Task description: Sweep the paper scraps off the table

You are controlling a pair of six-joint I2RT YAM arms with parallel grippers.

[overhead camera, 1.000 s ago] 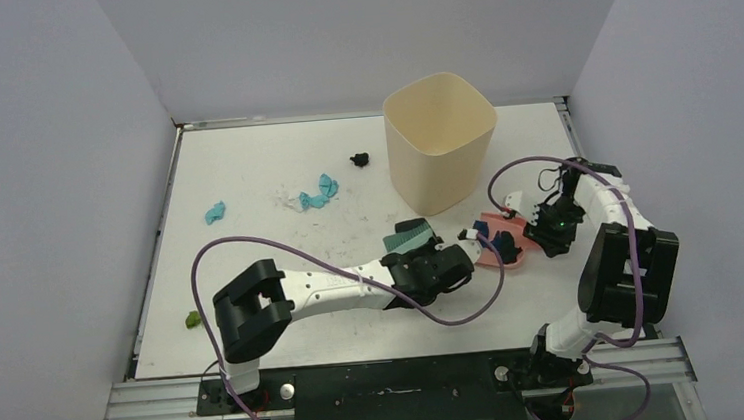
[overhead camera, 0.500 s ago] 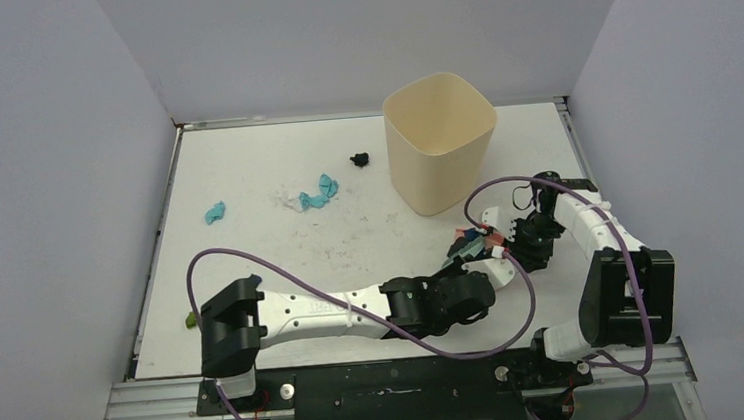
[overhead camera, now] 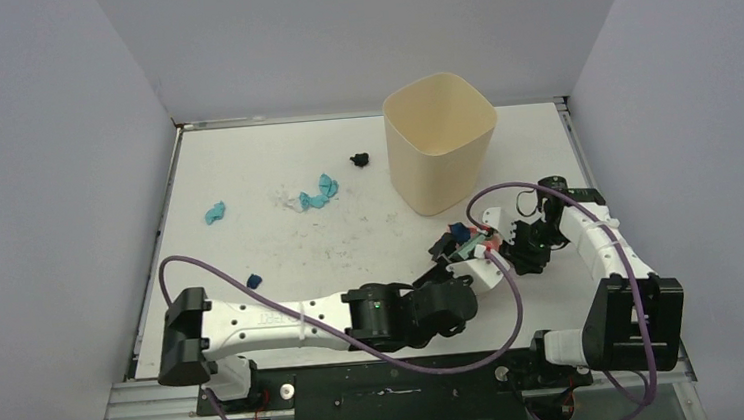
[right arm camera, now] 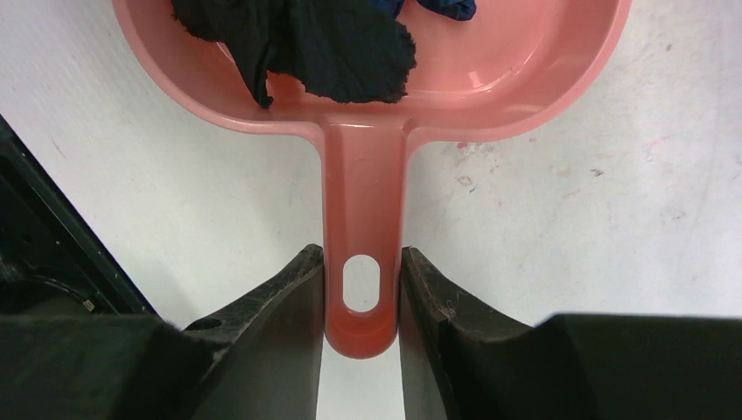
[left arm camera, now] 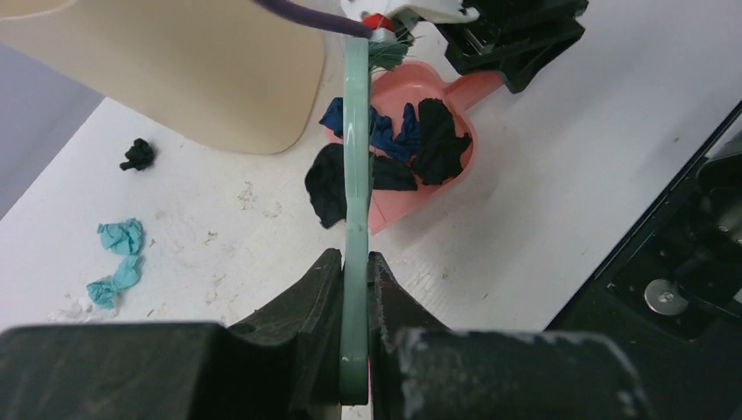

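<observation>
My left gripper [overhead camera: 465,275] [left arm camera: 354,271] is shut on the flat handle of the green hand brush [left arm camera: 354,201], whose bristles reach the pink dustpan [left arm camera: 464,131]. My right gripper [overhead camera: 520,249] [right arm camera: 361,289] is shut on the dustpan's handle [right arm camera: 363,192]. The pan lies on the white table [overhead camera: 244,160] in front of the bin and holds black [left arm camera: 437,140] [right arm camera: 332,44] and dark blue [left arm camera: 385,136] paper scraps. One black scrap [left arm camera: 326,188] hangs over its lip. Loose scraps lie on the table: teal ones [overhead camera: 214,212] [overhead camera: 324,189], a white one [overhead camera: 294,198], a black one [overhead camera: 359,158] and a dark blue one [overhead camera: 253,280].
A beige bin [overhead camera: 440,139] stands upright at the back right, just behind the dustpan, and shows in the left wrist view [left arm camera: 201,70]. Purple cables loop over both arms. Metal rails edge the table, and grey walls close it in on three sides.
The dustpan has slid left to the front of the bin. My left arm has swung up and right, bringing the brush to the pan. The dark blue scraps now show in it.
</observation>
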